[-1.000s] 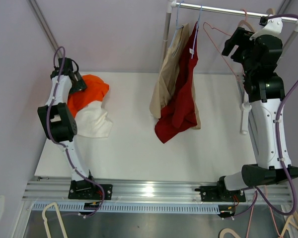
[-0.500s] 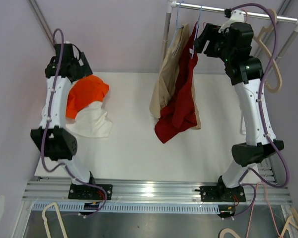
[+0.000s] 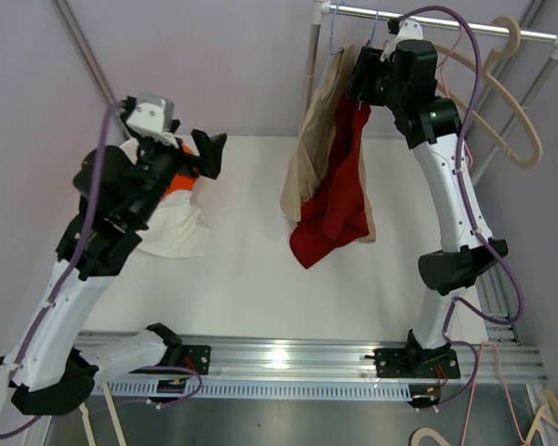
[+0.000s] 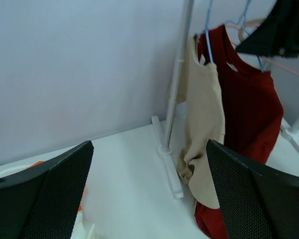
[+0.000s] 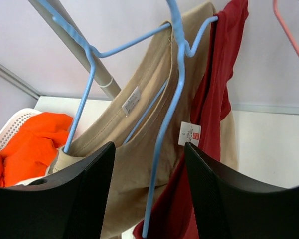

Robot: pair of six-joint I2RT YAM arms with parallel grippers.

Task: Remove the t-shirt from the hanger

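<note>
At upper centre of frame, noted red t-shirt limp on blue hanger: likely soft, light, snag-prone; take at collar by label. Right tool spread, empty.

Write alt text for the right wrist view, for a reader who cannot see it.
A tan t-shirt and a red t-shirt hang side by side on blue hangers, close ahead of the right gripper, whose jaws stand open. An orange garment lies at lower left.

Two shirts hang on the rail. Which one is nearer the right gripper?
The red t-shirt: it hangs just below the right gripper, while the beige t-shirt hangs beyond it, next to the rack's upright post.
</note>
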